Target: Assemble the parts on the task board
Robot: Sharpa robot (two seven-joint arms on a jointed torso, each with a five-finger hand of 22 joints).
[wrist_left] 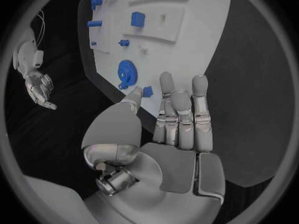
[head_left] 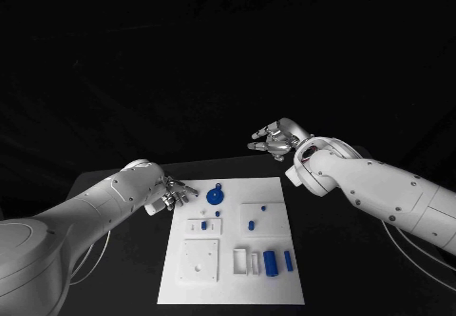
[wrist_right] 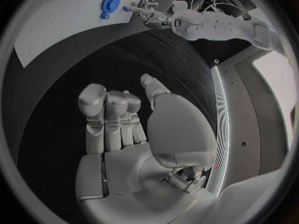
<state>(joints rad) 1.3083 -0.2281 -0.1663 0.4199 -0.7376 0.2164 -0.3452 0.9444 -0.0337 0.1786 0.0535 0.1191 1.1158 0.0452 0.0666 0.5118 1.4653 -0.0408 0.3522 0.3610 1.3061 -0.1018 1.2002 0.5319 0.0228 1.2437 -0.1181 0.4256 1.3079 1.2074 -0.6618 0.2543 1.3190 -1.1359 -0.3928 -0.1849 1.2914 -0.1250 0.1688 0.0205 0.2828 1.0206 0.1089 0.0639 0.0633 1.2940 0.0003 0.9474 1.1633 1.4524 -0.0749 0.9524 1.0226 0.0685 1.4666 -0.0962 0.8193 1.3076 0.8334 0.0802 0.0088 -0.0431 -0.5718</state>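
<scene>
Head view is showing the white task board (head_left: pixel 232 243) lying in the middle of the black table (head_left: pixel 333 263) with its long axis running from 12 toward 6 o'clock. A blue gear (head_left: pixel 215 195) is lying flat near the board's far left corner, and two upright blue bars (head_left: pixel 270 262) are sitting side by side toward 5 o'clock on the board, their long axes running along the board's length. The left hand (head_left: pixel 174 193) is hovering at the board's far left edge, at about 9 o'clock from the gear; in the left wrist view its fingers (wrist_left: pixel 181 115) are stretching out straight while the thumb is touching a small blue part (wrist_left: pixel 147 91) just beside the gear (wrist_left: pixel 127 72), though whether it is actually pinching that piece I cannot tell. The right hand (head_left: pixel 275 139) is hanging well beyond the board's far right corner, at about 1 o'clock, fingers apart and gripping nothing.
</scene>
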